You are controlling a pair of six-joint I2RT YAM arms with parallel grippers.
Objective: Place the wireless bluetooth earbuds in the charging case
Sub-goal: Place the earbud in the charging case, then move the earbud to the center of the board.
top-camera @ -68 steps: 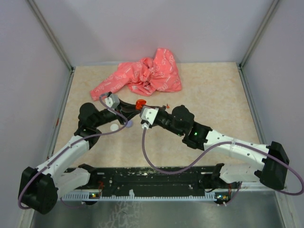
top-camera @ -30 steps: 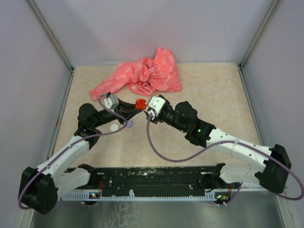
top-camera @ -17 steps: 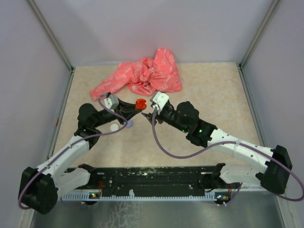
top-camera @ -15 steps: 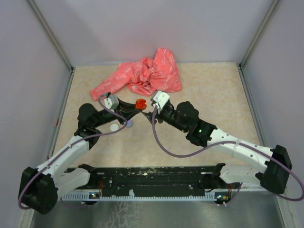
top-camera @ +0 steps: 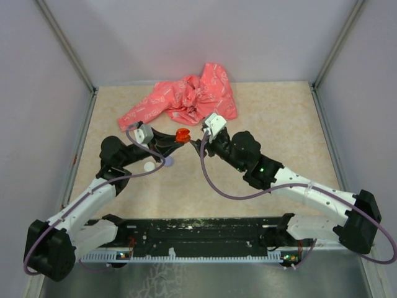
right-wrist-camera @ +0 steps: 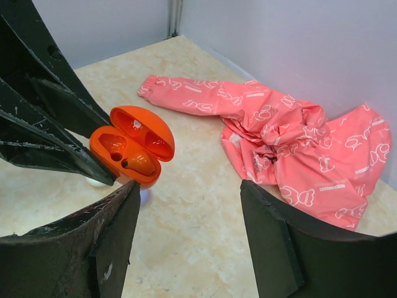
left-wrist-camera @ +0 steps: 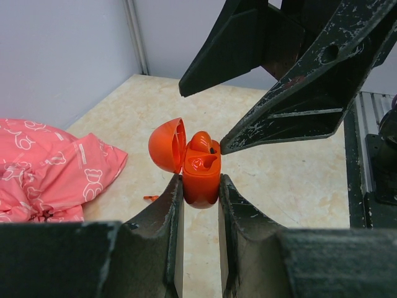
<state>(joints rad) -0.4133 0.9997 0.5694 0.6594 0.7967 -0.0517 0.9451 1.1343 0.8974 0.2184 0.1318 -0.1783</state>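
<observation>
One earbud (right-wrist-camera: 138, 164) shows in the open charging case (right-wrist-camera: 151, 131) pinched by left tool (left-wrist-camera: 200, 184); right tool (right-wrist-camera: 186, 187) spread, other socket (right-wrist-camera: 115, 144) unclear

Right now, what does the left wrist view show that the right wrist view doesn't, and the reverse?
Only the left wrist view: a tiny orange piece lying on the table near the pink cloth. Only the right wrist view: a clear look inside the charging case, with one earbud seated beside an empty well. Both: the left gripper shut on the open case, the right gripper open, and the cloth.
</observation>
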